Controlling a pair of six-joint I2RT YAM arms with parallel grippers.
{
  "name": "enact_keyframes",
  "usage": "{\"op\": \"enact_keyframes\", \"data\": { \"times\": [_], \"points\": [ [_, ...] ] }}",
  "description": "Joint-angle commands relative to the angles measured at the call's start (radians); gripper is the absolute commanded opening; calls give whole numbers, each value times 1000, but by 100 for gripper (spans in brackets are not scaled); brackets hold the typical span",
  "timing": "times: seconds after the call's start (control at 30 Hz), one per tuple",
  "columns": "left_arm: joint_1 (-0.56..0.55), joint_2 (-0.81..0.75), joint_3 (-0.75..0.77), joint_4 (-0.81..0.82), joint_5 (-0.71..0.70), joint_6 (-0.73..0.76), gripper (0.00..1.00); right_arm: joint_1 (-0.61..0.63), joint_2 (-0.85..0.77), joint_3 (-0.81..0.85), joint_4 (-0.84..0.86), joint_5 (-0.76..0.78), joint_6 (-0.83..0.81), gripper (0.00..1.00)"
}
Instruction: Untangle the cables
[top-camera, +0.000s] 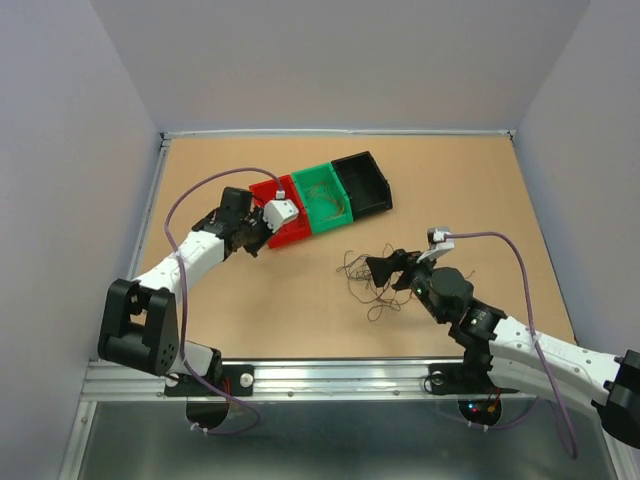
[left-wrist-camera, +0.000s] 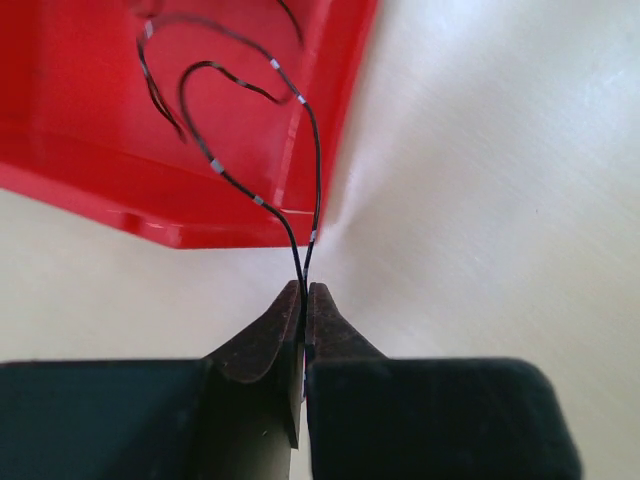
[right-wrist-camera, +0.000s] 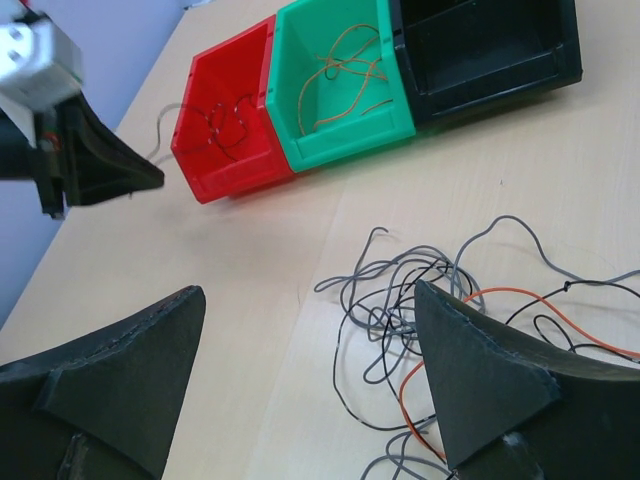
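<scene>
L gripper (left-wrist-camera: 303, 295) jaws are pinching a black wire (left-wrist-camera: 215, 165) right at the tips; its loop is lying ahead in the red bin (left-wrist-camera: 80, 150). Prob. best lifting slowly, clearing the bin lip w/o slipping. R gripper (right-wrist-camera: 308, 290) jaws are standing spread, tangle (right-wrist-camera: 385, 300) lying between & ahead.

Plain pale grey-lilac walls (top-camera: 340, 60) close in a light wooden table (top-camera: 300, 320) on three sides — an even, soft light falls across its board, and a ribbed aluminium rail (top-camera: 330, 375) runs along the near edge.
</scene>
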Motion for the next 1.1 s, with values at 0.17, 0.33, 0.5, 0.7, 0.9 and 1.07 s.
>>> {"op": "enact_keyframes", "data": {
  "times": [0.17, 0.33, 0.5, 0.7, 0.9, 1.07],
  "points": [
    [-13, 74, 350, -166, -60, -99, 0, 0, -10, -34, 16, 13, 24, 89],
    [-52, 280, 518, -242, -173, -120, 0, 0, -22, -46, 14, 4, 23, 89],
    [-61, 460, 629, -274, -192, -158, 0, 0, -45, -58, 6, 5, 26, 89],
    [-73, 532, 655, -237, -215, -207, 0, 0, -73, -69, -9, 5, 26, 89],
    [-84, 569, 683, -211, -244, -232, 12, 0, -71, -75, -9, -4, 30, 88],
    [-82, 417, 577, -157, -209, -215, 49, -2, -73, -78, -14, 4, 33, 88]
  ]
}}
